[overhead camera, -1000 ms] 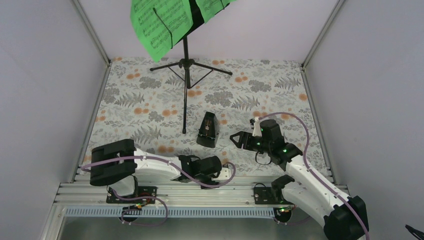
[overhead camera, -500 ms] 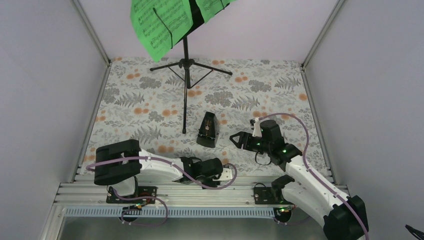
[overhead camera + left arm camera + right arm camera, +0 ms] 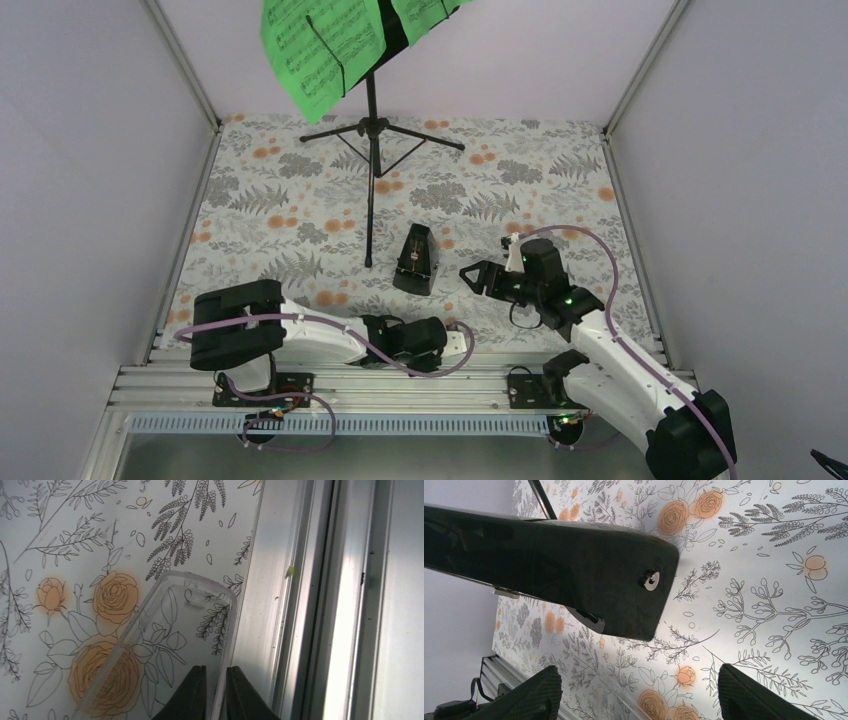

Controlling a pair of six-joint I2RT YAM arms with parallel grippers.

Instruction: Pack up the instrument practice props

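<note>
The black tripod music stand (image 3: 372, 150) stands at the back with bright green music sheets (image 3: 320, 50) on its desk. The dark pyramid metronome (image 3: 415, 260) stands mid-table and fills the upper left of the right wrist view (image 3: 574, 565). My right gripper (image 3: 472, 275) is open and empty just right of it, jaws wide (image 3: 639, 692). My left gripper (image 3: 452, 345) lies low by the near rail. Its fingers are slightly open around the edge of a flat clear plastic cover (image 3: 170, 630) lying on the cloth, its own point (image 3: 216, 671).
Floral cloth (image 3: 300, 200) covers the table, enclosed by white walls on three sides. An aluminium rail (image 3: 320, 605) runs along the near edge right beside the clear cover. One stand leg (image 3: 541, 495) shows beyond the metronome.
My left arm has shifted slightly along the near edge. The right arm, metronome and stand have not visibly moved.
</note>
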